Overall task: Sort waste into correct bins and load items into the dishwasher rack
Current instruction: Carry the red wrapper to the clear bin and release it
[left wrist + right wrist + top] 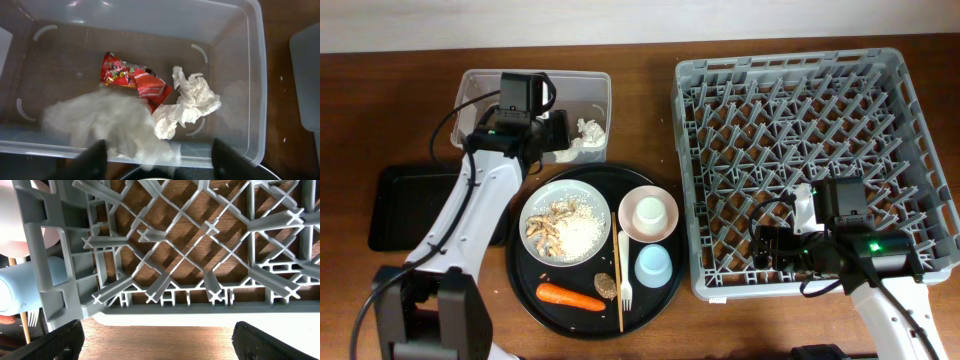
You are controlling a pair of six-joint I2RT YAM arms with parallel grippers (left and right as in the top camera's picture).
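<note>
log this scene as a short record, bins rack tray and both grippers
clear tub: red wrapper, white tissues inside
round tray: plate with food scraps, bowl, blue cup, fork, carrot, brown lump
dishwasher rack: no dishes seen
left gripper: open, above tub
right gripper: open, above rack corner

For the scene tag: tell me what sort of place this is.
Probably a staged dish-clearing station, not a real kitchen: a large grey plastic pegged dishwasher rack, a clear rectangular plastic tub holding crumpled white tissues, and a round black tray with a scrap-covered white round plate, on a wooden table.
</note>
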